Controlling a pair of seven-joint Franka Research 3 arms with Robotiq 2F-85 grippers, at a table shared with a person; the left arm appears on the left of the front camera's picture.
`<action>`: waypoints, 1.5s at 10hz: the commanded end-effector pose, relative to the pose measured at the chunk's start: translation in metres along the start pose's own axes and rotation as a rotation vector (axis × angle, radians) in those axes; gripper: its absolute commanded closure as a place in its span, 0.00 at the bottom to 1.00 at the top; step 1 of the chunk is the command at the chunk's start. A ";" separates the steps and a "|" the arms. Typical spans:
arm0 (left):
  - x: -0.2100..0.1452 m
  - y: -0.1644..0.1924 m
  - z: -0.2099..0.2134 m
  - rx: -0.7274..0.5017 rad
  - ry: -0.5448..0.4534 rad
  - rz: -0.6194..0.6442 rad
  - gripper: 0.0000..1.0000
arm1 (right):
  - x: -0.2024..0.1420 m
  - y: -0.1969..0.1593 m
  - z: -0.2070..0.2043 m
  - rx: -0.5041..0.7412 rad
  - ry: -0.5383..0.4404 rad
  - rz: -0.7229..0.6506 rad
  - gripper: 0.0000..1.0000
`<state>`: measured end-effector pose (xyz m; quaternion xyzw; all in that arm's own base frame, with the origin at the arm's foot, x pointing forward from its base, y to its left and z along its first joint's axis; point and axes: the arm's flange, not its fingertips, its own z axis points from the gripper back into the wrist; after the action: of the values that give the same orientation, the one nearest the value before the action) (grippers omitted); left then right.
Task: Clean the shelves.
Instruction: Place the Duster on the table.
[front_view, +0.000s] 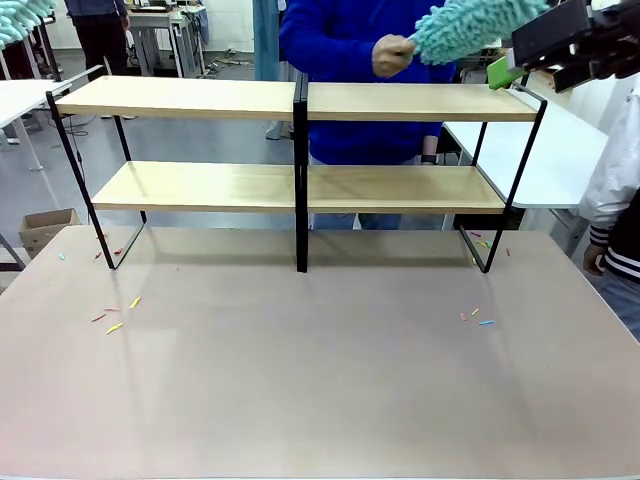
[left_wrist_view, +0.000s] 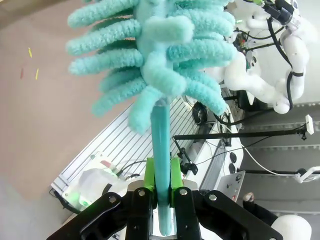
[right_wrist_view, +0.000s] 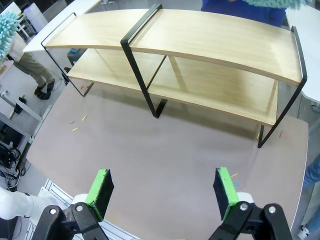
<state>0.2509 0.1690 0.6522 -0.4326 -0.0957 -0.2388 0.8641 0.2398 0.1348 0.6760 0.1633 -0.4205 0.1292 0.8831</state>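
Left gripper (left_wrist_view: 161, 200) at bottom middle squeezes fluffy teal duster (left_wrist_view: 157, 55) handle | right gripper (right_wrist_view: 165, 192) fingers wide apart, holding nothing | shelves (front_view: 296, 140) across upper frame, both boards bare | person's hand (front_view: 392, 55) holds second duster (front_view: 470, 28) top right

Even, bright indoor light falls from overhead, leaving soft shadows under the shelves (front_view: 300, 100) on the table (front_view: 320, 380). The front view is slightly hazy, with mild glare on the white surfaces behind. Both wrist views bend straight lines near their edges, and the boards curve. The close duster (left_wrist_view: 155, 55) looks soft.
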 end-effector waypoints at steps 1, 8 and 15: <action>-0.003 0.000 0.001 -0.009 -0.002 -0.018 0.87 | 0.001 -0.001 0.000 0.007 -0.001 -0.001 0.00; -0.006 -0.003 -0.016 -0.022 0.183 -0.173 0.87 | -0.015 -0.014 0.001 0.141 0.051 -0.057 0.00; 0.002 0.060 -0.147 -0.088 0.924 -0.486 0.87 | -0.160 -0.181 -0.099 0.591 0.475 -0.870 0.00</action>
<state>0.2642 0.0779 0.5328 -0.2965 0.2034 -0.6067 0.7090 0.2887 -0.0386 0.5263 0.4980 -0.0652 -0.0911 0.8599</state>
